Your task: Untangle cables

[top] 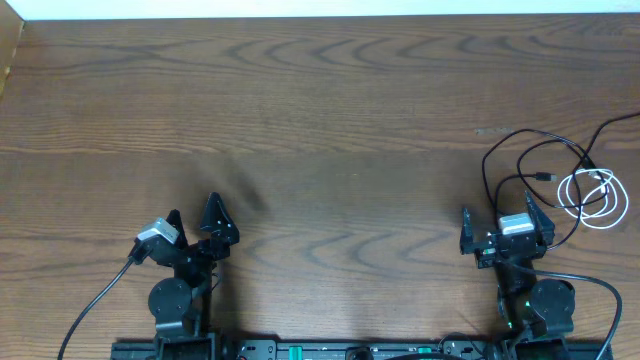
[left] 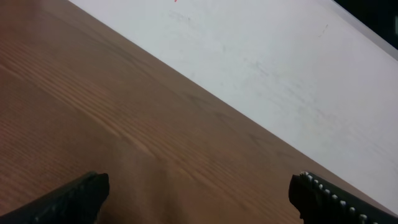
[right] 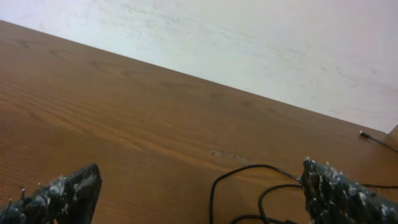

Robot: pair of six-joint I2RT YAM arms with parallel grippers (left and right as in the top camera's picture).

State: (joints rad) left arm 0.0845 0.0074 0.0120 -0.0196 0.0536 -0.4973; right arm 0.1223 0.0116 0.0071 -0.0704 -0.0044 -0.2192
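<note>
The cables lie tangled at the right edge of the table. A white cord [top: 597,199] is coiled in loops, and thin black cords [top: 522,142] loop around and across it. My right gripper [top: 500,218] is open and empty, just in front of and to the left of the tangle. In the right wrist view black cord loops [right: 250,169] lie between my open fingers [right: 200,190], further ahead on the table. My left gripper [top: 195,212] is open and empty at the front left, far from the cables; its wrist view [left: 199,193] shows bare wood and the white wall beyond.
The wooden table [top: 300,120] spans the view, with a white wall beyond its far edge [right: 249,37]. Both arm bases sit at the front edge, each trailing a thick black arm cable [top: 95,300].
</note>
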